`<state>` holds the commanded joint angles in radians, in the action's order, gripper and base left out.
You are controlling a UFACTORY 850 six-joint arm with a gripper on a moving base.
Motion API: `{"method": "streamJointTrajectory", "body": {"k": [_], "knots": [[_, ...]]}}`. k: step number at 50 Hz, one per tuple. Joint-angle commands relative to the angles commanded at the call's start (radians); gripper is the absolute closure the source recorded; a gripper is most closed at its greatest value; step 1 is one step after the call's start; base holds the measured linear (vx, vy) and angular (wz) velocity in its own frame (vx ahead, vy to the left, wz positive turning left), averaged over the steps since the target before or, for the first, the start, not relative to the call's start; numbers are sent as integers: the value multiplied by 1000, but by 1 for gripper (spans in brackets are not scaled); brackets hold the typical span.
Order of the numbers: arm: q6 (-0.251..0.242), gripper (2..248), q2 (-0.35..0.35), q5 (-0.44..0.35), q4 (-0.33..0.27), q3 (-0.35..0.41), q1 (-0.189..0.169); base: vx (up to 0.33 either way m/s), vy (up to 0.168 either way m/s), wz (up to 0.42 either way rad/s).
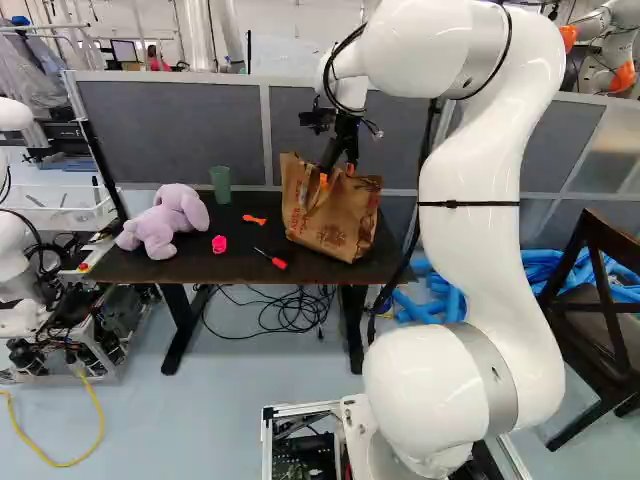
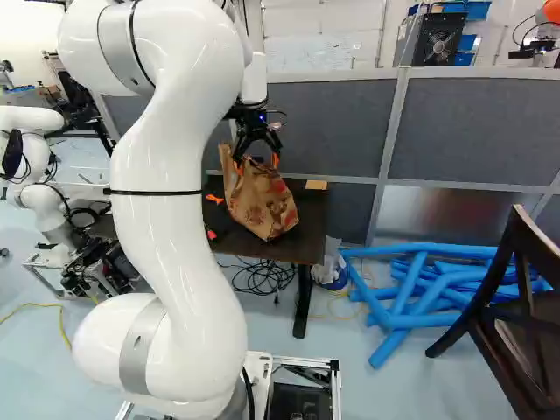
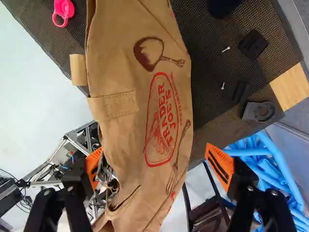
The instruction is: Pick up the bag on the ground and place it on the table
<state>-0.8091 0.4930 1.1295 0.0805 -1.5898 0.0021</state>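
Observation:
My gripper (image 1: pixel 337 174) points down at the upper edge of the brown paper-like bag (image 1: pixel 330 222) in the left base view. The bag is tilted, over the right part of the dark table (image 1: pixel 190 268); whether its base rests fully on the top I cannot tell. From the right base view, the gripper (image 2: pixel 256 164) has its fingers spread at the top of the bag (image 2: pixel 261 203). In the wrist view the gripper (image 3: pixel 156 166) stands wide open, one orange pad on each side of the bag (image 3: pixel 120 63), with gaps beside it.
On the table are a purple plush toy (image 1: pixel 165 222), a green cup (image 1: pixel 221 184), a pink ring-like piece (image 1: pixel 219 244) and a red-tipped tool (image 1: pixel 272 259). Grey partitions (image 2: pixel 481 131) stand behind. Blue tubes (image 2: pixel 420 289) and a dark chair (image 2: pixel 507 332) are to the right; another robot (image 2: pixel 35 166) stands left.

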Motion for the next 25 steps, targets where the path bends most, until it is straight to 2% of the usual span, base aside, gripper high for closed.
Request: {"method": "streamJointTrajectory", "body": {"k": [25], "knots": [[0,3,-58,3,0,3,0,0,0,0]]}}
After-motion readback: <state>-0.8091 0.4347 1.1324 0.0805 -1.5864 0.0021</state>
